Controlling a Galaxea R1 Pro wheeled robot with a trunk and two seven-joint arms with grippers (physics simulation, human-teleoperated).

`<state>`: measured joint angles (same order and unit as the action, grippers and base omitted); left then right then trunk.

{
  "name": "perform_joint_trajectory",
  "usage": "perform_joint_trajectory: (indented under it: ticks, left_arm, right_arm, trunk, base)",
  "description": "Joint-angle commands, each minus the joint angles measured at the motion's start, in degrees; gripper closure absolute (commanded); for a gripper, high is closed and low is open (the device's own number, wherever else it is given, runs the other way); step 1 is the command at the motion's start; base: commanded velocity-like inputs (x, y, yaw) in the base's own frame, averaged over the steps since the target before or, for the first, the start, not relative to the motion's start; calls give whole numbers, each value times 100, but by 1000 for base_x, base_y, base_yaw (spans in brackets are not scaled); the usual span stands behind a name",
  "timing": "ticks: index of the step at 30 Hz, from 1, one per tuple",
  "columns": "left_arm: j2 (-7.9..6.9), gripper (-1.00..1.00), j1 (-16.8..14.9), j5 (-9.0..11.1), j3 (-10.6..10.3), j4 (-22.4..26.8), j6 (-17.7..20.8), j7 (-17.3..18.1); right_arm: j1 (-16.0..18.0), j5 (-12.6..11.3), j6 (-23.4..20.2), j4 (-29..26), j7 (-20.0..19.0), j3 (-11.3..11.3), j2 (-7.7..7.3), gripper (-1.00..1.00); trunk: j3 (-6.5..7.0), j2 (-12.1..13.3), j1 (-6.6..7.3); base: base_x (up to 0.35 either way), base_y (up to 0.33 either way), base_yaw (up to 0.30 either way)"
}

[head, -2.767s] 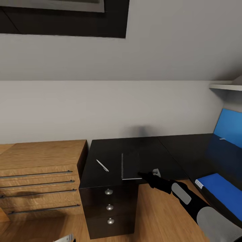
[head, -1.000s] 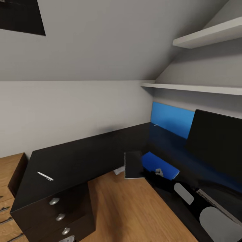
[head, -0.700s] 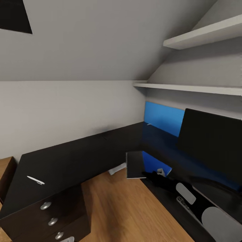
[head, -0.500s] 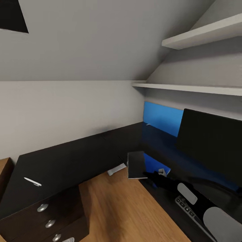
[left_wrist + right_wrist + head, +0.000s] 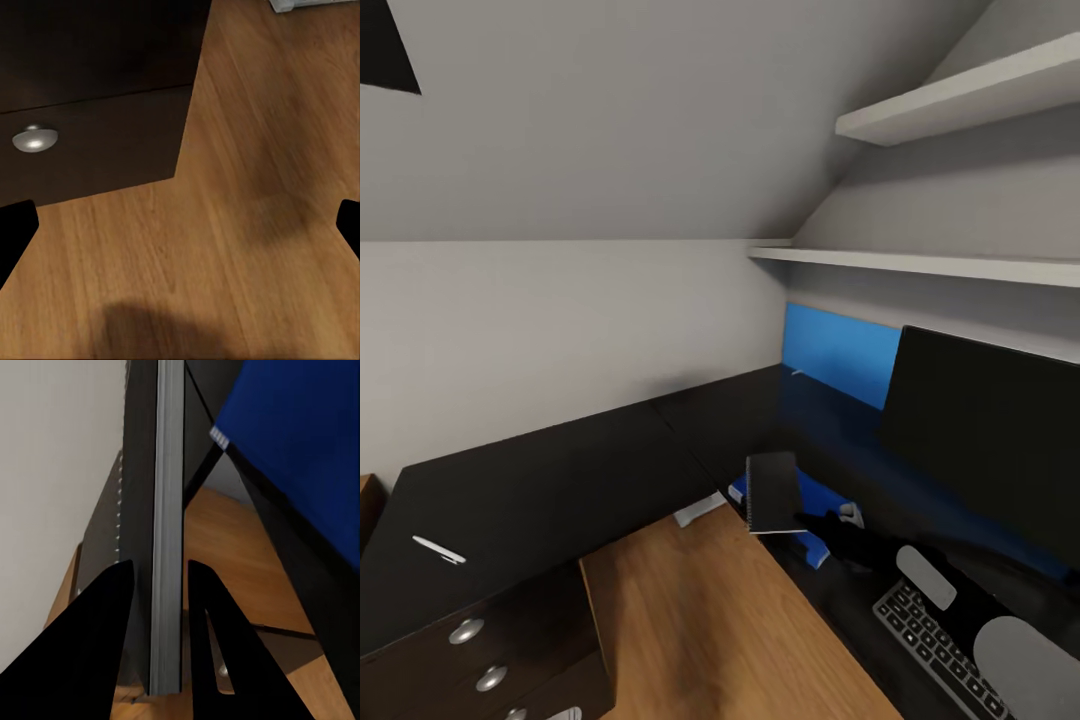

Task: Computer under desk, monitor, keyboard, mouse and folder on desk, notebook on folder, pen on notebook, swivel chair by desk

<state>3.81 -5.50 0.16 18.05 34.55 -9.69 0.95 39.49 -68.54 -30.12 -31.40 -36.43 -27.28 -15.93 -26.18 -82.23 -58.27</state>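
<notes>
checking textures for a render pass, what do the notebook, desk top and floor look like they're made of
The notebook looks like paper pages between matte dark grey card or plastic covers: a pale page edge shows between the right gripper fingers, with binding holes along one side. The desk top looks like black laminate or painted board, smooth and slightly glossy. The floor looks like warm wood planking, with visible grain.

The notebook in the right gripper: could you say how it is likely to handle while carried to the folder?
The notebook probably stays stiff: held by one edge in the right gripper, it shows no sag. It seems light, being thin. It could pivot, since the fingers pinch only a narrow strip.
</notes>
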Motion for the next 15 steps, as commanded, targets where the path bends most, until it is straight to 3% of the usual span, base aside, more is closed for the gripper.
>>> perform_joint_trajectory:
  ticks: [1, 11, 15]
  left_arm:
    - [6, -100, -4, 3, 23, -1, -15, 10]
    - [5, -100, -4, 8, 23, 0, -12, 10]
    - [2, -100, -4, 9, 26, 3, -10, 10]
  right_arm:
    - [6, -55, -18, 1, -6, -30, -7, 100]
    - [6, -55, -13, 108, -5, -10, -7, 100]
    - [6, -49, -26, 314, 5, 305, -1, 100]
  trunk:
    - [-6, -3, -1]
    - [-6, -3, -1]
    - [-6, -3, -1]
  base:
    - [162, -81, 0]
    - [73, -36, 0]
    - [5, -143, 0]
